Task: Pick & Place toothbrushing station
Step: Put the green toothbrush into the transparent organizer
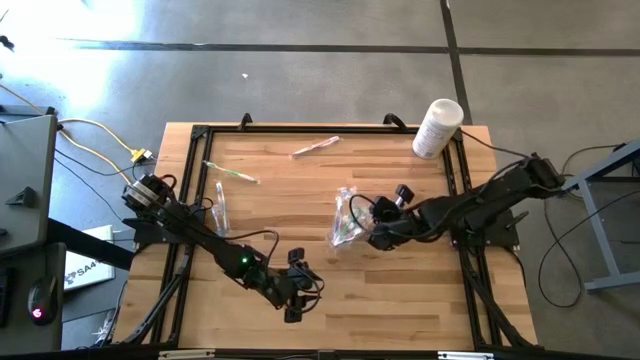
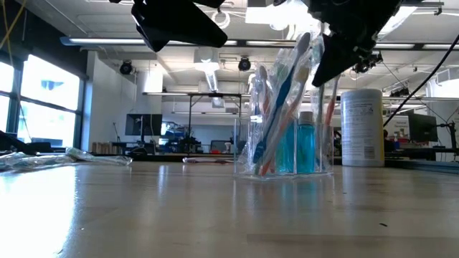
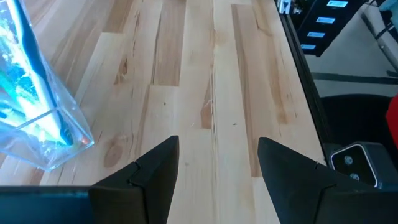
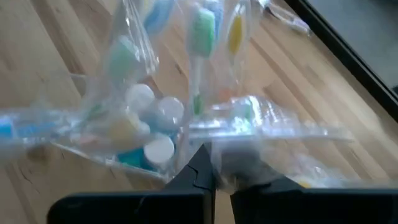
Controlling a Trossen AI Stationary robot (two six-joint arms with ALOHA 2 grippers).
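Observation:
A clear plastic holder (image 1: 345, 222) stands on its base on the table's middle, filled with upright toothbrushes (image 2: 283, 107) and teal tubes (image 2: 306, 143); it also shows in the left wrist view (image 3: 37, 124). My right gripper (image 1: 368, 226) is at the holder's right side, above its rim (image 2: 343, 54), shut on a clear crinkly wrapper (image 4: 261, 127). My left gripper (image 1: 297, 292) is open and empty near the table's front edge, its fingers (image 3: 155, 174) over bare wood. Three wrapped toothbrushes lie flat on the table: a pink one (image 1: 315, 147), a green one (image 1: 232, 172) and a pale one (image 1: 220, 208). My right gripper pinches the clear crinkly wrapper (image 4: 239, 158) between its two fingers, coming from above and from the table's right, over the holder. The wrapper runs across the fingers (image 4: 199, 177). What is inside it and which end is held, I cannot tell.
A white cylindrical canister (image 1: 437, 127) stands at the table's far right corner, also in the low view (image 2: 361, 127). A black frame (image 1: 200, 135) runs around the table's edges. Bare wood lies between the holder and the front edge.

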